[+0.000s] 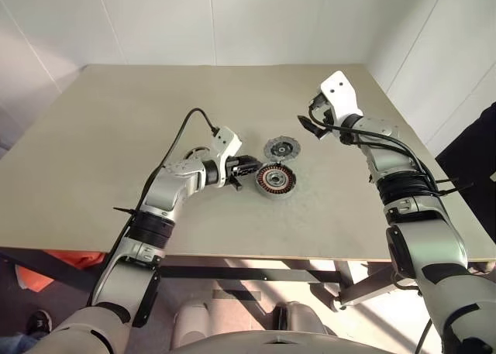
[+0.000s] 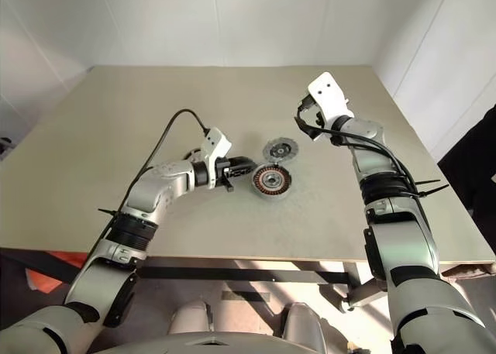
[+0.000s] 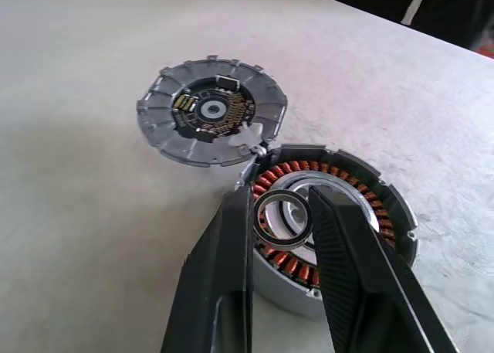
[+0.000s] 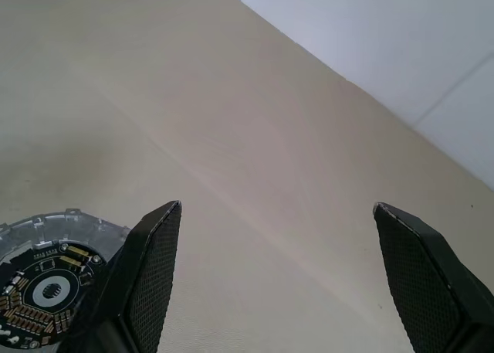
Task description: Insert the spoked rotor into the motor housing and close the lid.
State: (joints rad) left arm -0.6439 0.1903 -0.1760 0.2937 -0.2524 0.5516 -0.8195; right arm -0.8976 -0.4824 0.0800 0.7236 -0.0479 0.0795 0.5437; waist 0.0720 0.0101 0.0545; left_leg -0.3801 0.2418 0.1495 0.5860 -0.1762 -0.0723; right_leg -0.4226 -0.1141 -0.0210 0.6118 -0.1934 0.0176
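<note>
The left end effector [image 3: 282, 222] is clamped on a small dark ring, apparently the spoked rotor [image 3: 282, 218], though no spokes can be made out; it is held on edge just above the motor housing [image 3: 332, 218], presumably so it can be tipped flat and lowered into the dark centre; its axis runs roughly level rather than upright. The housing sits flat on the counter [image 1: 116, 137], copper windings facing up; the lid [image 3: 210, 110] lies flat, touching the housing's far edge. The right end effector [image 4: 278, 283] hovers beyond the lid, fingers wide apart, empty, likely waiting to take it.
</note>
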